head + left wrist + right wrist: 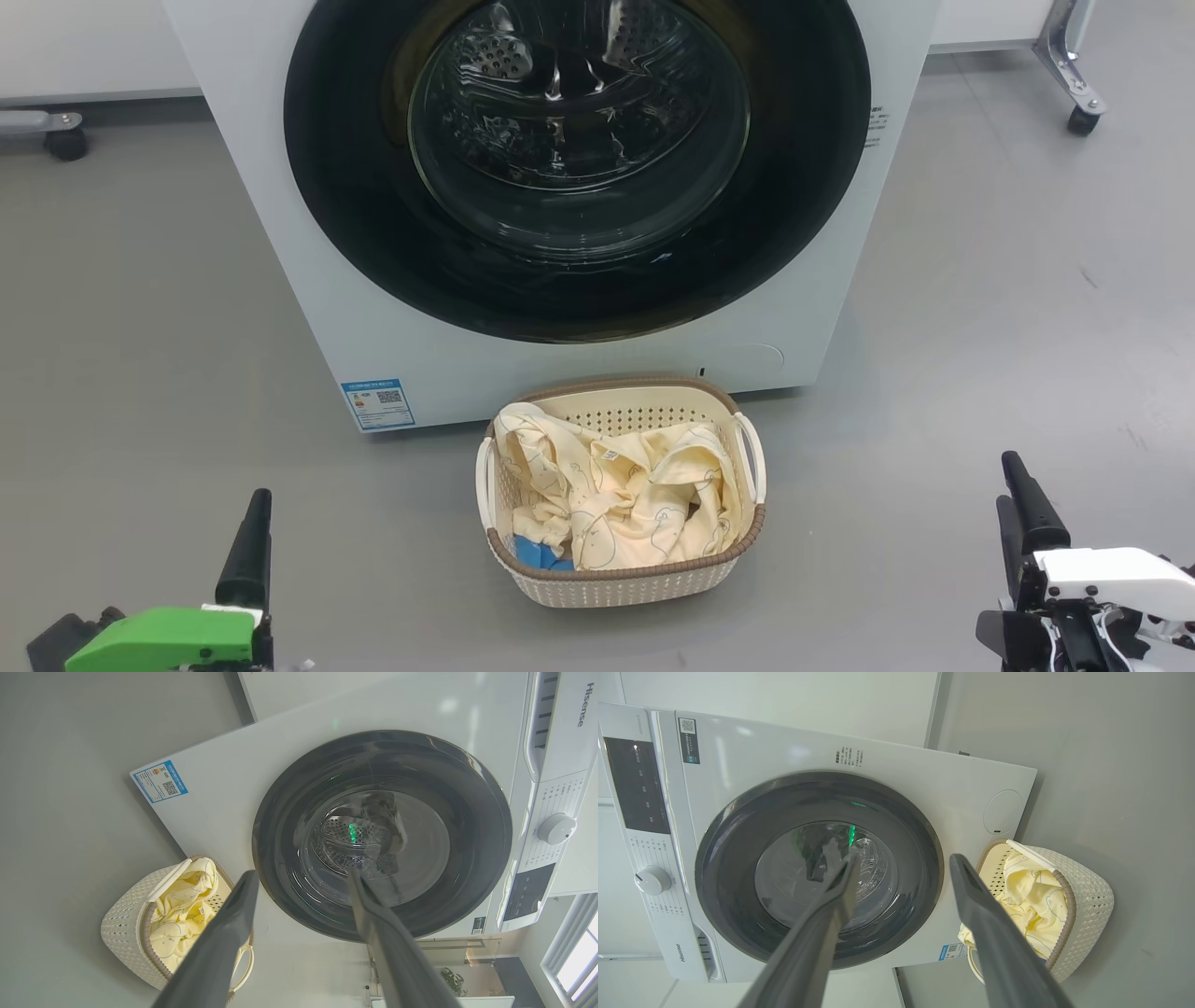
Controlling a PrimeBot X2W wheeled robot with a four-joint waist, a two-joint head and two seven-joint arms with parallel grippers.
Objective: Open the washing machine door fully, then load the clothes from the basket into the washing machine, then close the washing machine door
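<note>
The big round door (579,140), a shiny black ring around bulging clear glass, sits shut on the boxy white washing machine (308,308). Just in front, on the smooth grey floor (140,327), a small cream plastic basket (621,583) dotted with holes holds soft, crumpled pale-yellow clothes (625,495). The left tool (301,875) and the right tool (906,858) are spread wide, holding nothing.
</note>
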